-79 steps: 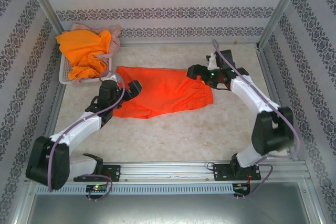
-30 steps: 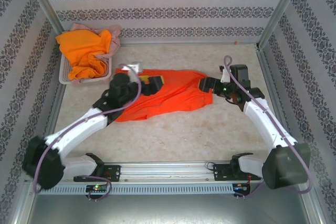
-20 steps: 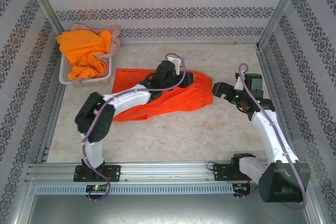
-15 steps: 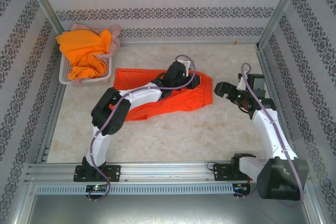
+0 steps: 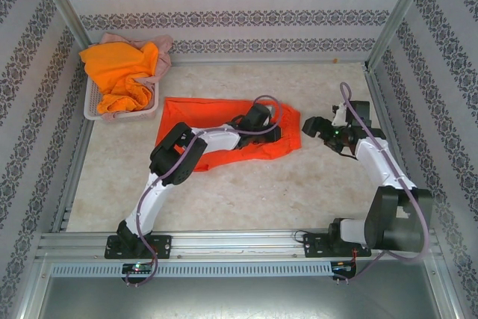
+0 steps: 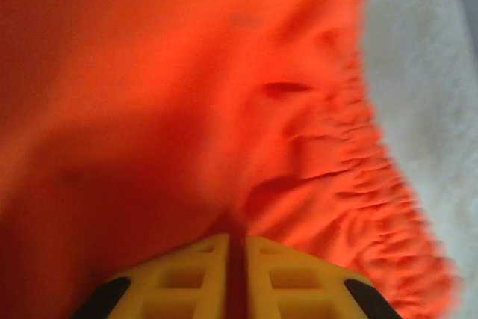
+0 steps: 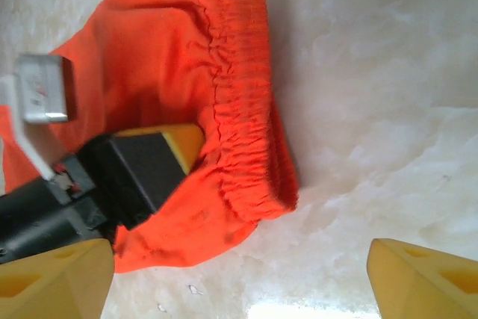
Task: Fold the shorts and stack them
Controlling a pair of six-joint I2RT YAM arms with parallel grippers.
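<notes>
Red-orange shorts (image 5: 216, 126) lie spread on the table, gathered waistband (image 7: 240, 110) at their right end. My left gripper (image 5: 273, 134) reaches across them to the waistband end and is shut on a pinch of the red-orange fabric (image 6: 187, 95), a fold caught between its yellow fingers (image 6: 202, 274). My right gripper (image 5: 311, 126) hovers just right of the waistband, open and holding nothing, the left gripper (image 7: 142, 173) in front of it. Bright orange shorts (image 5: 118, 72) and dusty pink shorts (image 5: 161, 59) are heaped in the basket.
The white mesh basket (image 5: 92, 106) stands at the back left against the wall. Bare marble-look tabletop (image 5: 246, 192) stretches in front of the shorts. Metal frame posts (image 5: 392, 20) and patterned walls enclose the table.
My left gripper swept right along the shorts to the waistband end and shut on the fabric. My right gripper drew back to the right and stays open.
</notes>
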